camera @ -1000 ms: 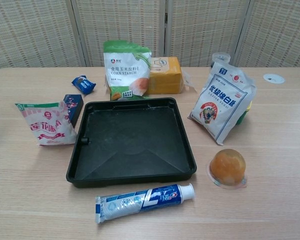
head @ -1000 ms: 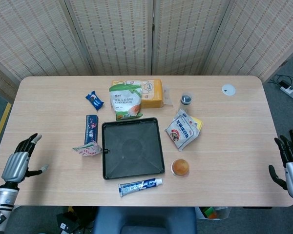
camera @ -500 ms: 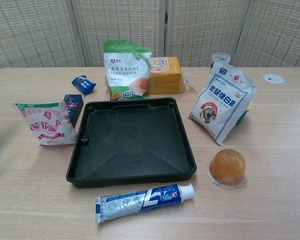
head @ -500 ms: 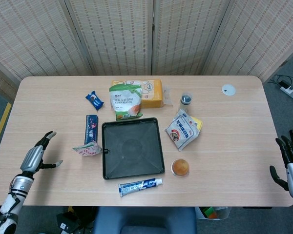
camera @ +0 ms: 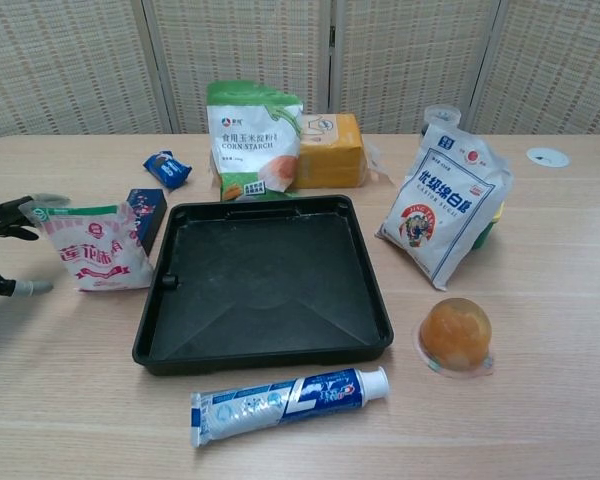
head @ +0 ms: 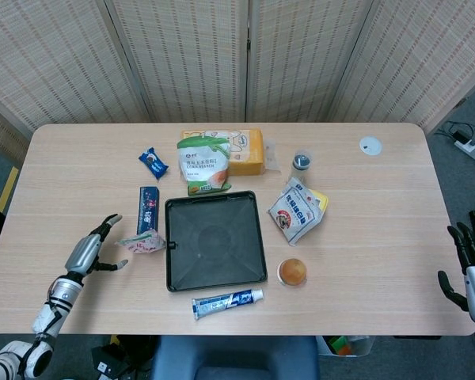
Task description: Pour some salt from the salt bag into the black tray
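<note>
On the worktop (camera: 540, 400), a corn starch bag (camera: 253, 140) stands beside an orange box (camera: 332, 150), with a sugar bag (camera: 446, 204), jelly cup (camera: 455, 335), toothpaste tube (camera: 285, 399), blue candy wrapper (camera: 166, 168) and blue box (head: 148, 209) around.

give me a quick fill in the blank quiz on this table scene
1. The salt bag stands just ____ of the black tray in the chest view.
2. The tube of toothpaste lies on the table between the robot and the ____.
3. The left hand holds ____.
4. The green and white bag is labelled corn ____.

Missing words: left; black tray; nothing; starch
</note>
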Controlling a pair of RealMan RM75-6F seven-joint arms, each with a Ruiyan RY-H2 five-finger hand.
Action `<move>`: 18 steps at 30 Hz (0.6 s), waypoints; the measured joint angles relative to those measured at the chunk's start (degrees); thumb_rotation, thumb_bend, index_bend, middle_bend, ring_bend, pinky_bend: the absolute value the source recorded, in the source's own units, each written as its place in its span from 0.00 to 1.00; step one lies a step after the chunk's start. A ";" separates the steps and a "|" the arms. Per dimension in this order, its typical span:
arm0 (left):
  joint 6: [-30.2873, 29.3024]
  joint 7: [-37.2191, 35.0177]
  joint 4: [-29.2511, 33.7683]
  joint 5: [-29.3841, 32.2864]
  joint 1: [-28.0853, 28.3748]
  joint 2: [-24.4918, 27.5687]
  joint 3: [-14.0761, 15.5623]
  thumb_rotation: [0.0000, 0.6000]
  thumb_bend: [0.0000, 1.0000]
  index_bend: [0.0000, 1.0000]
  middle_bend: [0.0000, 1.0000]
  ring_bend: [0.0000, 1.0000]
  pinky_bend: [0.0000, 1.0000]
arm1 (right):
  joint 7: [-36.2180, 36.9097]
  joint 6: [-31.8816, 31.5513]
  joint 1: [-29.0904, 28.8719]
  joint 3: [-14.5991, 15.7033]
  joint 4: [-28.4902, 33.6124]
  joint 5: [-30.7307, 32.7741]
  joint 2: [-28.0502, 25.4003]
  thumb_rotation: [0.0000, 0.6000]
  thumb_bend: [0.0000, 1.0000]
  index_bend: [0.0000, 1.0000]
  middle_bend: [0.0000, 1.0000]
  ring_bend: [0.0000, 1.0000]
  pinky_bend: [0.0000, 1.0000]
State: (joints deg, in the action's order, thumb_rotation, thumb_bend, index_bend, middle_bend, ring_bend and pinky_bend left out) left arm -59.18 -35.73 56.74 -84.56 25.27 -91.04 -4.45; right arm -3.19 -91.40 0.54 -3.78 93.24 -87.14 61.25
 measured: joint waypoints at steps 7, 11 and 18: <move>-3.55 -3.74 -7.18 -2.17 1.01 -5.73 0.51 1.00 0.25 0.09 0.14 0.21 0.22 | -0.93 0.01 0.23 0.00 0.99 0.28 -0.39 1.00 0.42 0.04 0.07 0.12 0.04; -4.67 -6.17 -10.86 -3.43 1.69 -8.36 1.24 1.00 0.25 0.09 0.14 0.21 0.22 | -1.37 0.08 0.25 -0.01 1.51 0.27 -0.59 1.00 0.42 0.04 0.07 0.12 0.04; -5.02 -8.63 -15.81 -4.38 2.68 -11.82 2.40 1.00 0.25 0.12 0.15 0.21 0.22 | -1.91 0.35 0.25 -0.08 2.24 0.51 -0.88 1.00 0.42 0.04 0.07 0.12 0.04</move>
State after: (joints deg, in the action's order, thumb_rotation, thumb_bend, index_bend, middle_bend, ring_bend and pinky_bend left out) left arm -64.20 -44.35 40.93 -88.95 27.95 -102.86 -2.05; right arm -5.10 -91.04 0.79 -3.85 95.48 -86.63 60.37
